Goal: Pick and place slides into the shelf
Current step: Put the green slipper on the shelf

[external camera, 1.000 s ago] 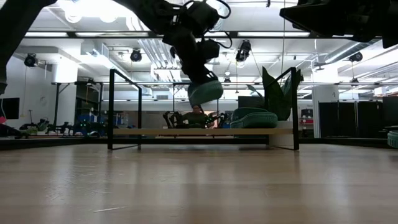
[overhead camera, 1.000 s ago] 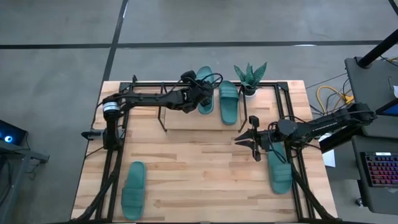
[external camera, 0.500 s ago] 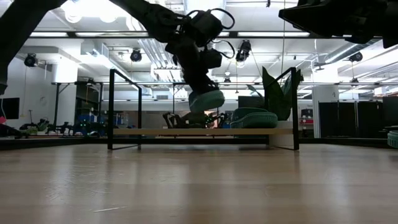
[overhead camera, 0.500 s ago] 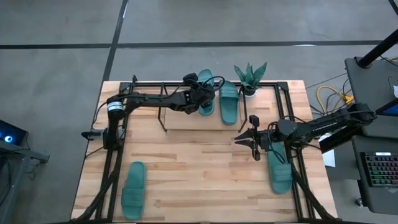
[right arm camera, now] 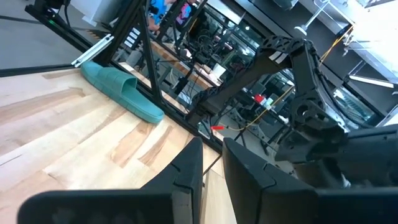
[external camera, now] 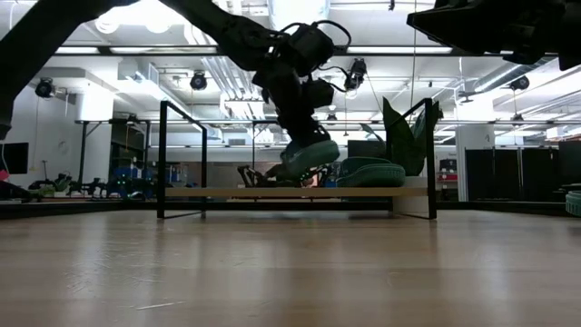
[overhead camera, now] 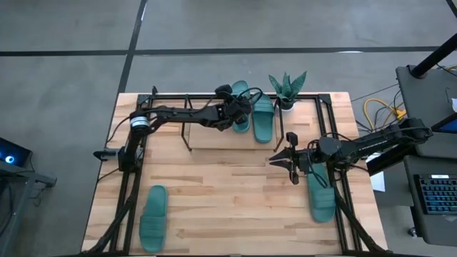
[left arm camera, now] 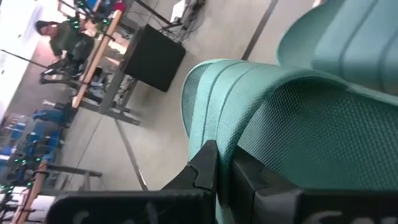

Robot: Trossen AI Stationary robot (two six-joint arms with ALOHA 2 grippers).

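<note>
Left gripper point(overhead camera: 241, 113), top centre, is closed on a slide point(overhead camera: 240, 107) over the shelf point(overhead camera: 214, 137); right gripper point(overhead camera: 288, 160) looks slightly open, empty.

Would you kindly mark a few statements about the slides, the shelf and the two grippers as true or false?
1. The left gripper holds a slide over the shelf. True.
2. Both other slides lie on the shelf. False: one more slide is on the shelf; two lie on the table.
3. The right gripper holds a slide. False: it holds nothing, hovering over the table.
4. A plant stands beside the shelf. True.
</note>
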